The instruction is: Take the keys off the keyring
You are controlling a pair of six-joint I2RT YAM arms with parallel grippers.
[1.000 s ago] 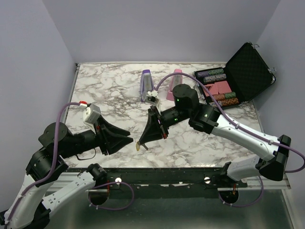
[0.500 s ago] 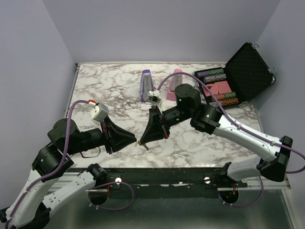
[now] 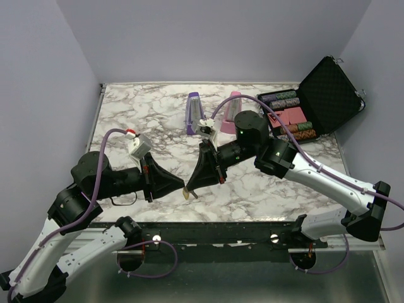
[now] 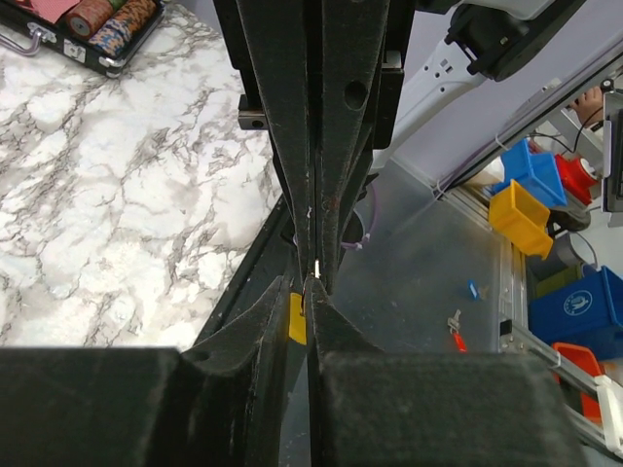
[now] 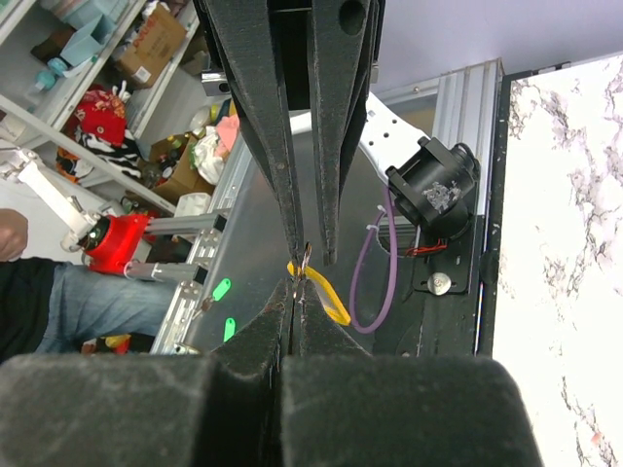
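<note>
Just over the near edge of the table [image 3: 271, 202], the left gripper [image 3: 179, 187] has come in, jaws narrowed to a slit around the keys [image 3: 186, 194] pinched by the tightly closed right gripper [image 3: 191, 186], biting or not I cannot tell, so separation seems imminent, with bare marble behind before the metronomes [image 3: 194, 113].

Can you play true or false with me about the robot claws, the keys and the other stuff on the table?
1. The left claw and the right claw meet tip to tip. True.
2. The keys lie inside the black case. False: they hang between the claw tips.
3. The black case is closed. False: it stands open, with poker chips showing.
4. The right claw is shut on the keys. True.
5. A purple metronome and a pink metronome stand on the table. True.
</note>
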